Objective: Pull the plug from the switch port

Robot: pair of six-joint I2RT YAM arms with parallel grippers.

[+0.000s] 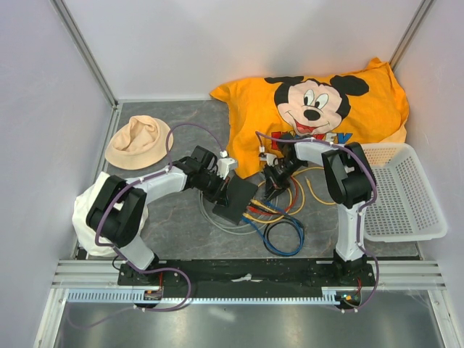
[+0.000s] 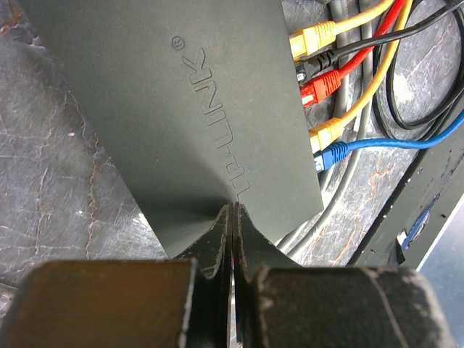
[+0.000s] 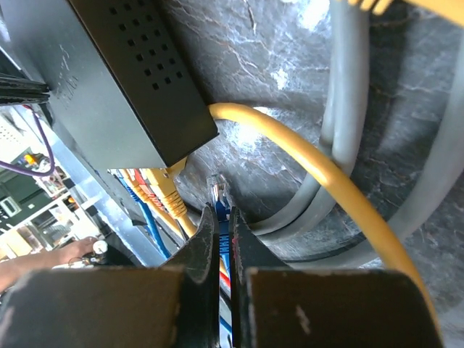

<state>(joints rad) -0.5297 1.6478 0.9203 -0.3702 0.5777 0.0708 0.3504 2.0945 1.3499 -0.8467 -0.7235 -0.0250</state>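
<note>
The dark grey switch (image 1: 235, 199) lies flat mid-table. In the left wrist view the switch (image 2: 196, 109) has yellow (image 2: 313, 38), black, red (image 2: 320, 87), yellow and blue (image 2: 333, 154) plugs in its ports. My left gripper (image 1: 221, 190) is shut, its fingertips (image 2: 232, 210) pressing on the switch's top near one edge. My right gripper (image 1: 270, 190) is shut on a blue plug (image 3: 220, 196). The plug's clear tip is free of the switch (image 3: 123, 80) and sticks out past the fingertips (image 3: 225, 214), just off the box's corner.
Coiled yellow, red and blue cables (image 1: 279, 217) lie right of the switch, and grey ones loop round its left side. An orange Mickey pillow (image 1: 326, 101) is at the back, a beige hat (image 1: 138, 141) back left, a white mesh basket (image 1: 402, 192) right, a white cloth (image 1: 87, 210) left.
</note>
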